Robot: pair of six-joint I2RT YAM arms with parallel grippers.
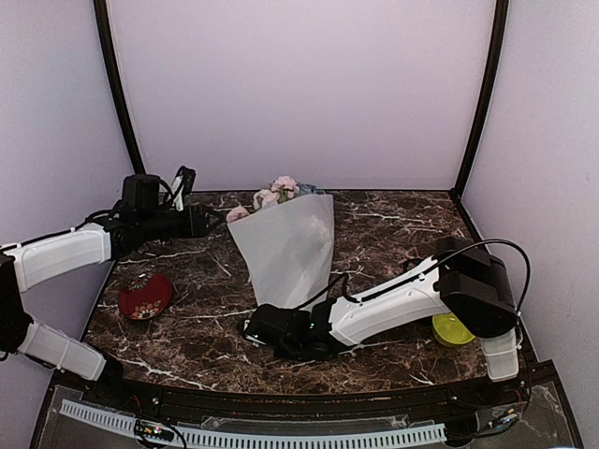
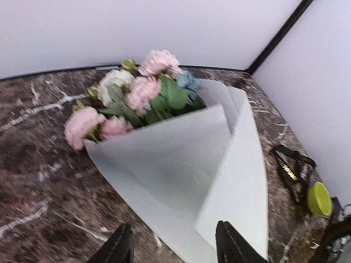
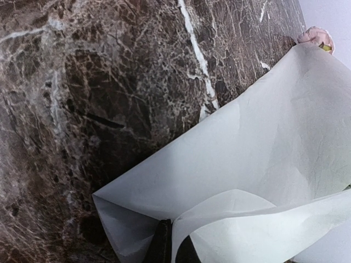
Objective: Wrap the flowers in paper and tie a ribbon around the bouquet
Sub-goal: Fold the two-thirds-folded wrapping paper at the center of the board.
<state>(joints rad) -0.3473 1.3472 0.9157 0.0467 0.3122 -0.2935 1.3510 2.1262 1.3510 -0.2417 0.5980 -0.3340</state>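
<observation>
Marble bench (image 1: pixel 402 243), bouquet (image 1: pixel 285 234) lying mid-surface, blooms toward the back wall.
Its paper (image 3: pixel 263 164) hides the stems. The right gripper (image 3: pixel 174 249), half buried under a fold, is pressed together on the paper's narrow end. The left gripper (image 2: pixel 173 244) hovers spread, left of the blooms.

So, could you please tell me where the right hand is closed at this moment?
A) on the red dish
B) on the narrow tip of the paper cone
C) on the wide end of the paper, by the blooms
B: the right hand is shut on the paper at the cone's narrow near tip, well away from the flowers at the wide far end.
</observation>
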